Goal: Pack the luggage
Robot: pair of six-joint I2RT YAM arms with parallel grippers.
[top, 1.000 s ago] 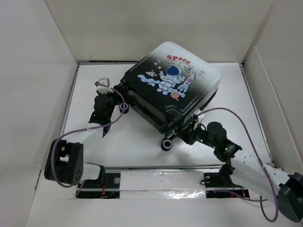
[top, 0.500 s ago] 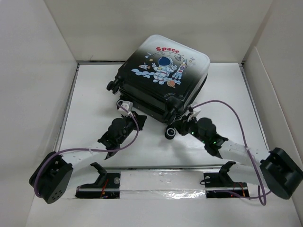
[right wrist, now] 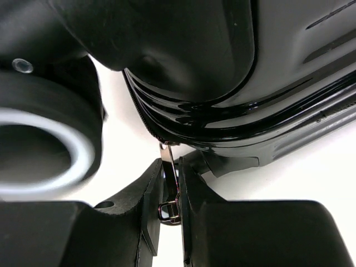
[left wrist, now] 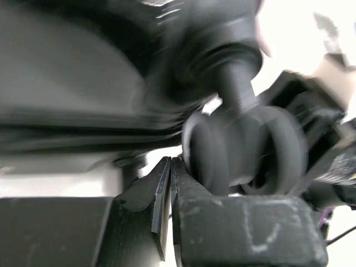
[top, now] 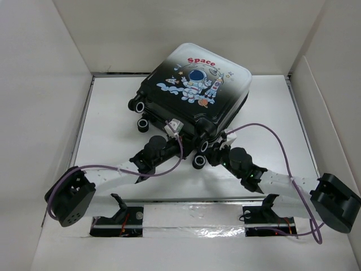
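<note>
White walls (top: pixel 169 34) box in a white table (top: pixel 113 113) on three sides, with the two arm bases bolted along its near edge. The luggage (top: pixel 194 90) lies closed around the middle of the table, towards the far edge. Its printed shell faces up, showing the cartoon astronaut and the red word "Space". It is turned at an angle to the table edges, and its black wheels point towards the near-left.

Both arms reach in to its near side. The left gripper (left wrist: pixel 170 164) is fully closed, its two fingers pressed flat together with nothing between them. It sits just beside a double black wheel (left wrist: pixel 245 147) on its stem. That view is blurred, so I cannot tell whether the fingers touch the wheel.

The right gripper (right wrist: pixel 169 167) is nearly closed and pinches the small metal zipper pull (right wrist: pixel 168 189) between its fingers. The pull hangs from the zipper track that runs around the glossy black shell. Another wheel (right wrist: pixel 44 139), dark with a pale ring, fills the left of the right wrist view, close to the gripper. In the overhead view the two grippers are near each other at the near corner of the luggage.
</note>
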